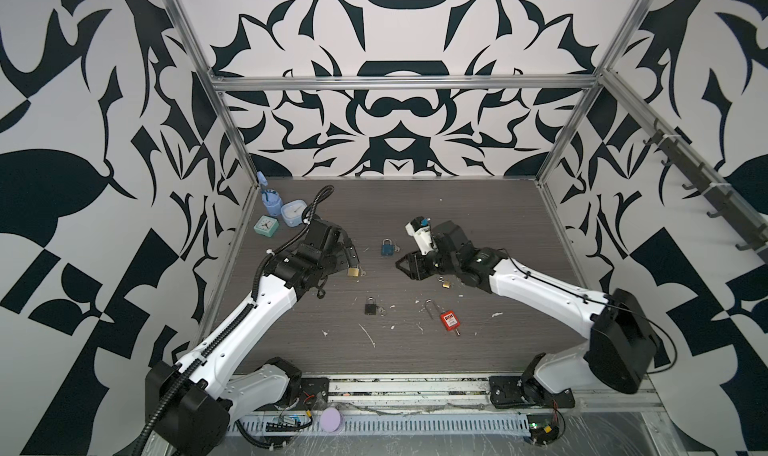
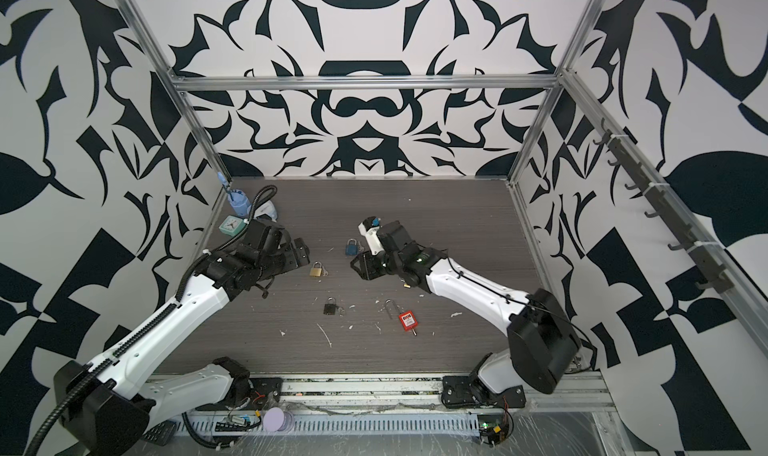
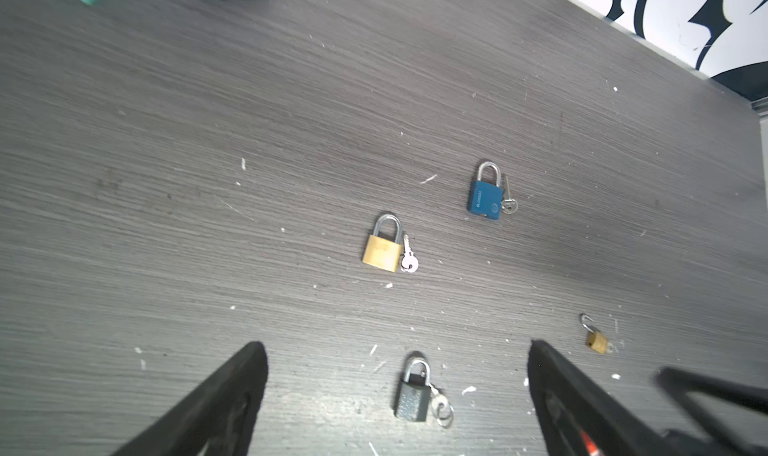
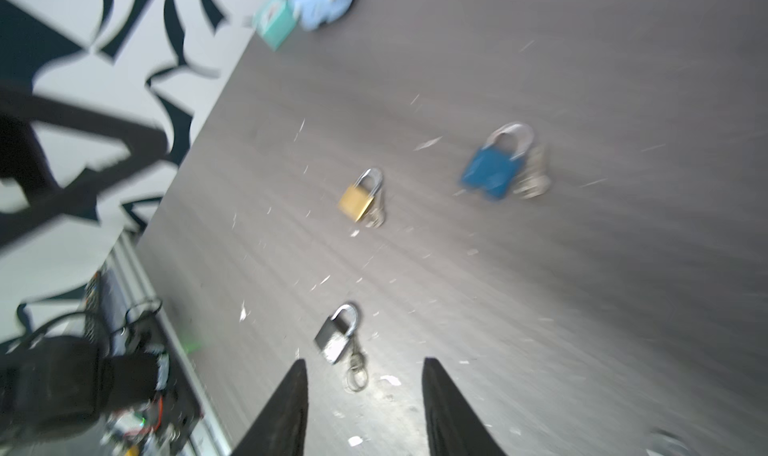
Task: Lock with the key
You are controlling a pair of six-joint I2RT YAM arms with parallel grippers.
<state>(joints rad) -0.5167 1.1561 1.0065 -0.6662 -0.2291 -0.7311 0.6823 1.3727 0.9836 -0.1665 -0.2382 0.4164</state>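
Several padlocks lie on the dark table, most with a silver key beside them. The blue padlock (image 1: pixel 387 248) (image 3: pixel 484 198) has its key (image 3: pixel 508 200) on its right. A brass padlock (image 1: pixel 353 272) (image 3: pixel 382 252) lies just below my left gripper (image 1: pixel 352 255) (image 3: pixel 395 343), which is open wide and empty. The black padlock (image 1: pixel 371 307) (image 3: pixel 411 396) has a key ring (image 3: pixel 442 408). My right gripper (image 1: pixel 405 267) (image 4: pixel 365 361) hovers open and empty between the blue padlock and a small brass padlock (image 1: pixel 446 284) (image 3: pixel 597 341). The right wrist view is motion-blurred.
A red padlock (image 1: pixel 448 321) with a long thin shackle lies front right of the black one. Two small clocks (image 1: pixel 266 226) and a blue holder (image 1: pixel 272 204) stand in the back left corner. White scraps litter the table. Patterned walls enclose three sides.
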